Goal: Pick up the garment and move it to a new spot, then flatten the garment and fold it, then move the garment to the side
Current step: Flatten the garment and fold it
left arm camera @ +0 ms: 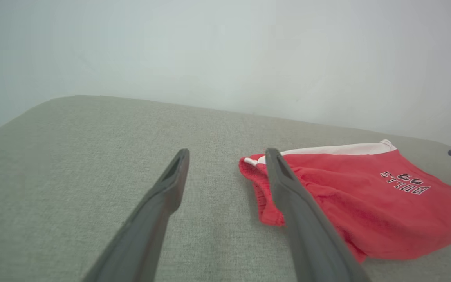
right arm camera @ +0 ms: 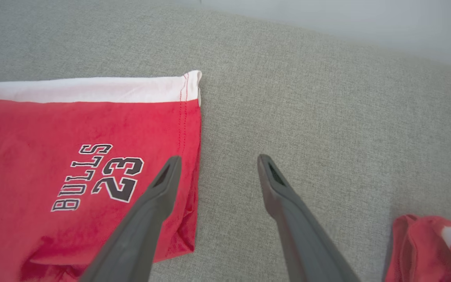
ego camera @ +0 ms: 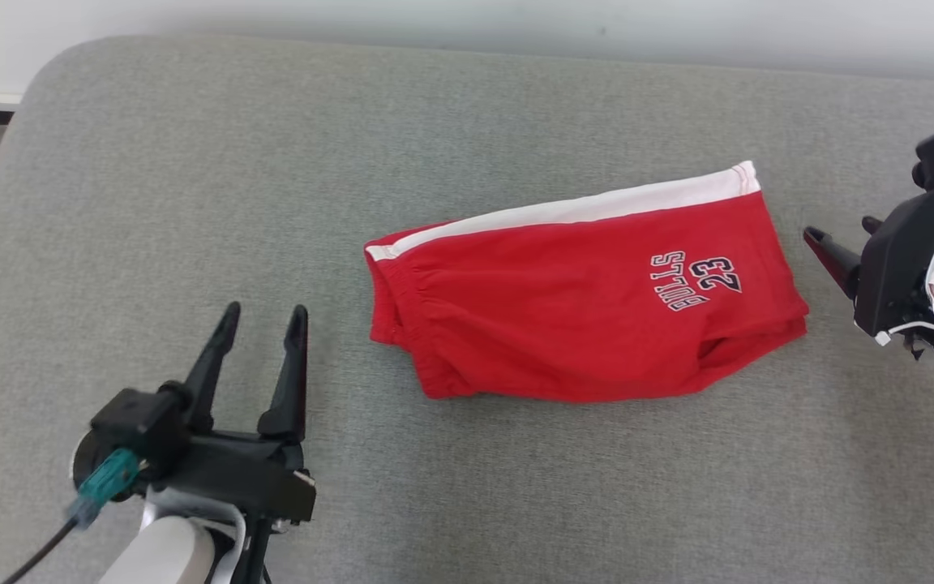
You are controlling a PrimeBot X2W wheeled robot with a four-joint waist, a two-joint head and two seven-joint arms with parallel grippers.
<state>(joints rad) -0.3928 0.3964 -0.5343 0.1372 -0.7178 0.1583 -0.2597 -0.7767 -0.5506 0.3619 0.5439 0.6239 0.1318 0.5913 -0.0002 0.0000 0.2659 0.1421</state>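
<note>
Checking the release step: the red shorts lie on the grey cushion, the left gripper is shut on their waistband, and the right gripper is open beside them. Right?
Not quite: the left gripper is open and apart from the red shorts, as the head view shows. The shorts do lie on the grey cushion, with the right gripper open beside them.

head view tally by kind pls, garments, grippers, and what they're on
garments: 1, the red shorts
grippers: 2, left gripper and right gripper, both open
surfaces: 1, the grey cushion
total: 4
</note>
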